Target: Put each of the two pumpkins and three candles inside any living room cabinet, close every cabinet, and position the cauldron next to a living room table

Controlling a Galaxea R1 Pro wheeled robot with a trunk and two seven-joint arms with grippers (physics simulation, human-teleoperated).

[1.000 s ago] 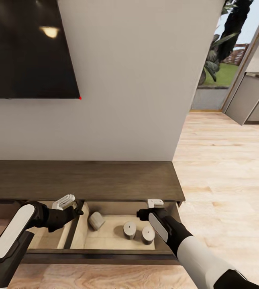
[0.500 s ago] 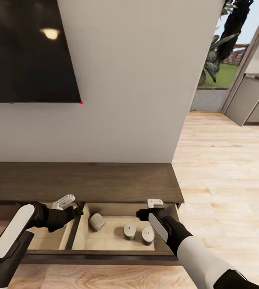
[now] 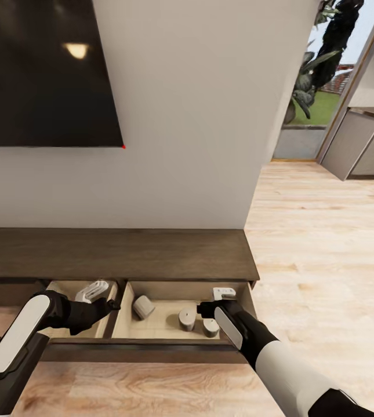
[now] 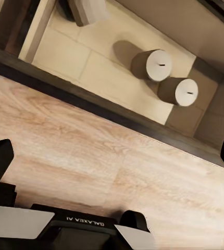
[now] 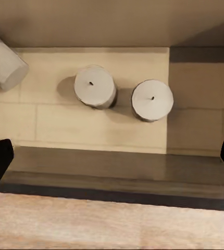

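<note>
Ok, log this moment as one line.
drawer: open | candles: three inside, one tipped | left tool: open | right tool: open

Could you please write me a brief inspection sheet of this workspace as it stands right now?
Surface: cabinet, long dark wood top; two drawers pulled out, pale interiors.
Job's things: three candles in the right drawer: two upright, close together, one tipped on its side. Pumpkins, cauldron: nothing seen.
Clutter: nothing seen.
Grippers: left gripper above the floor in front of the right drawer, right gripper above the right drawer; both open, holding nothing.
Cables: nothing seen.
Surroundings: black TV on the pale wall, plank floor, plants beyond the opening.
</note>
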